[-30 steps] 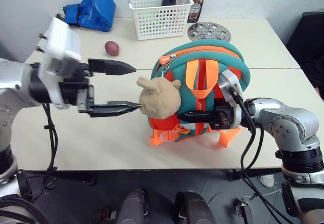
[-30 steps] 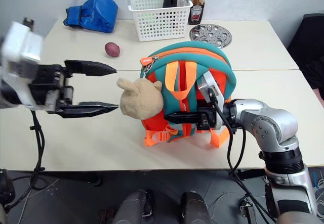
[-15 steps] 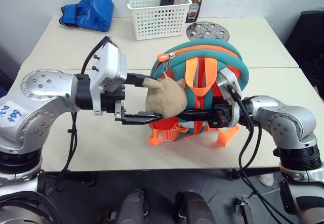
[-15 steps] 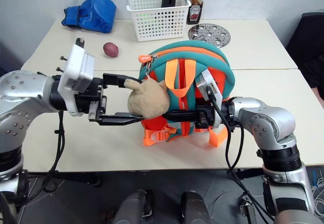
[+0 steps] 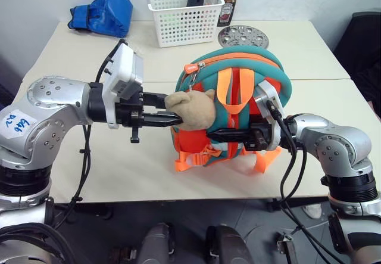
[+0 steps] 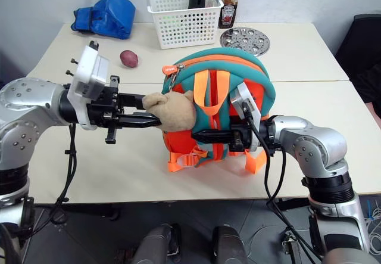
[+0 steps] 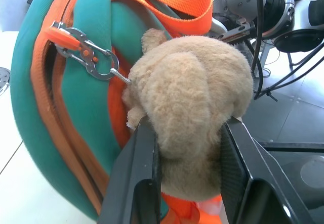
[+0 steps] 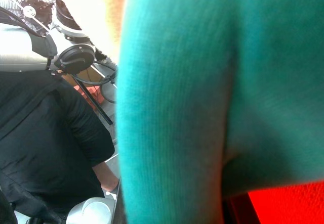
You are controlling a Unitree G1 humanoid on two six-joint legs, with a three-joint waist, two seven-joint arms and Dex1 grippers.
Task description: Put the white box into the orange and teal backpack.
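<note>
Since the earlier frame my left end effector (image 7: 185, 183) had advanced and clamped the plush toy (image 5: 193, 110) at the orange and teal backpack's (image 5: 271, 76) nine o'clock; the right end effector (image 5: 215, 135), shut, gripped its strap mid-tabletop (image 5: 119, 168).

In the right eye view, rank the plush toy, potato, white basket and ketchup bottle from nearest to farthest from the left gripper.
1. Plush toy: squeezed between the left gripper's fingers.
2. Potato: on the table behind the gripper.
3. White basket: far edge, centre.
4. Ketchup bottle: just beyond the basket's right end.
</note>
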